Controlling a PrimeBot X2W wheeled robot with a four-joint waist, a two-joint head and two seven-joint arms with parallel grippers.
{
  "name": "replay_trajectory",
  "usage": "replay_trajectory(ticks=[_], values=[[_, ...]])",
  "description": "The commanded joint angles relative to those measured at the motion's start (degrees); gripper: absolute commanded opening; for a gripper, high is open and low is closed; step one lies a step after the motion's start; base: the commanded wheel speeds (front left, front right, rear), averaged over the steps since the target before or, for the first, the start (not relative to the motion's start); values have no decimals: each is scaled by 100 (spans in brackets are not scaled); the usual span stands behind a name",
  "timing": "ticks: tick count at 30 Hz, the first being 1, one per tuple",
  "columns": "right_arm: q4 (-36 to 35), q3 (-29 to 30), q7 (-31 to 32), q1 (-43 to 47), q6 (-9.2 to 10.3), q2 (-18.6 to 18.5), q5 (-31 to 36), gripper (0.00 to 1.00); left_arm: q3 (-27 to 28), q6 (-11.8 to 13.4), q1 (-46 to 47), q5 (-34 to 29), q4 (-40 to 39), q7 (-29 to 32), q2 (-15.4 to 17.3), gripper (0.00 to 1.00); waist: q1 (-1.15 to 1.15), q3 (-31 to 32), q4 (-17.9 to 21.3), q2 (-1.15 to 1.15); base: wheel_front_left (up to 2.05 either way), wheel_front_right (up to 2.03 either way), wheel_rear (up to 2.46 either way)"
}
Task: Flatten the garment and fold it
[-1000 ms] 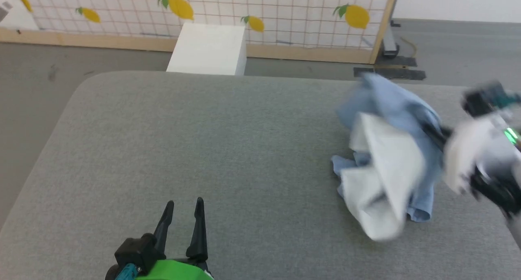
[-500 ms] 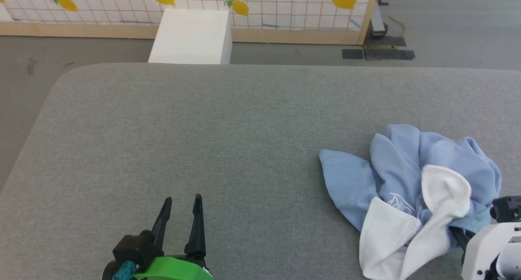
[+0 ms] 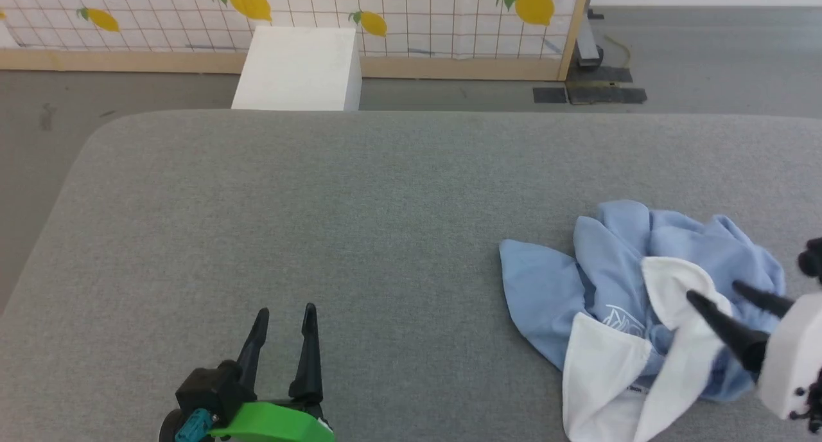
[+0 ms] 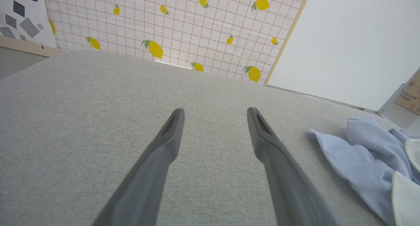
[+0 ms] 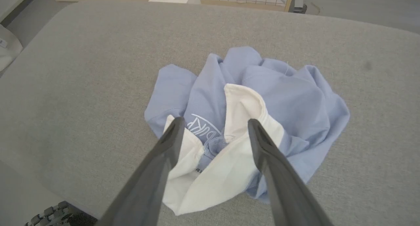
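1. Position of the garment (image 3: pixel 610 262): a light blue shirt lies crumpled in a heap on the grey fabric worktop (image 3: pixel 385 204). It sits directly beneath and ahead of the right tool (image 3: pixel 713 290) and well off to the right of the left tool (image 3: pixel 286 308).
2. Right tool, own wrist view (image 5: pixel 215 120): the two dark fingers stand wide apart, open, with no cloth pinched between them. Their tips hang over the near half of the garment (image 5: pixel 288 98). Whether either tip touches the cloth cannot be told.
3. Detail at the right tool's fingertips: a white collar (image 5: pixel 242 104) stands up out of the heap, just beyond the gap between the fingers, and runs back beneath it. A white script logo (image 5: pixel 203 127) on blue cloth lies just past the fingertip at that view's left.
4. Left tool, own wrist view (image 4: pixel 215 110): the fingers are spread, open, and hang low over bare worktop (image 4: pixel 98 121). The garment (image 4: pixel 361 153) shows to its right, apart from both fingers.
5. Background, beyond the fingertips of both tools: past the worktop's far rounded edge lies grey floor (image 3: pixel 128 88). On it stands a white box (image 3: pixel 295 69), nearly straight ahead of the left tool. Behind the box is a lemon-printed panel (image 3: pixel 411 5) in a wooden frame.
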State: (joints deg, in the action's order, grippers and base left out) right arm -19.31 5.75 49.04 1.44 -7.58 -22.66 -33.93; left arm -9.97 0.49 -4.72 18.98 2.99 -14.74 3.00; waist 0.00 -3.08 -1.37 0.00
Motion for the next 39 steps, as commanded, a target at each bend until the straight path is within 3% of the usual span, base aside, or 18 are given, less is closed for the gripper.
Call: replay_trajectory(ticks=[1,5,11,18,26,27,28,29,30,39], values=[[-247,76,140,-56,9,5,-42,100,6,3,-60,0,-2,-26,-13,100,0,60,-60,0,0,0,0],[-472,5,335,-382,9,-98,92,100,-49,7,-78,23,8,-26,-13,100,0,108,-169,0,0,0,0],[277,-670,56,-1044,9,-89,371,100,-104,-13,-33,29,-22,-26,-13,100,0,-36,-358,0,0,0,0],[2007,-1712,-330,-1913,9,-22,628,100,-233,-35,185,64,0,-26,-13,100,0,-395,-728,0,0,0,0],[3698,-2405,-599,-2424,9,73,821,100,-360,-4,362,94,-7,-26,-13,100,0,-660,-1070,0,0,0,0],[4248,-2478,-721,-2465,9,123,848,90,-402,-5,427,108,0,-26,-13,100,0,-712,-1158,0,0,0,0],[4380,-2477,-770,-2477,9,141,863,42,-405,2,443,114,0,-26,-13,100,0,-720,-1171,0,0,0,0],[4510,-2475,-857,-2504,9,150,899,5,-408,11,461,125,0,-26,-13,100,0,-727,-1185,0,0,0,0],[4592,-2483,-928,-2530,9,152,920,0,-410,17,473,132,-1,-26,-13,100,0,-729,-1192,0,0,0,0],[4439,-2605,-1718,-3521,9,171,730,0,-379,71,405,182,19,-26,-13,100,0,-500,-1091,0,0,0,0]])
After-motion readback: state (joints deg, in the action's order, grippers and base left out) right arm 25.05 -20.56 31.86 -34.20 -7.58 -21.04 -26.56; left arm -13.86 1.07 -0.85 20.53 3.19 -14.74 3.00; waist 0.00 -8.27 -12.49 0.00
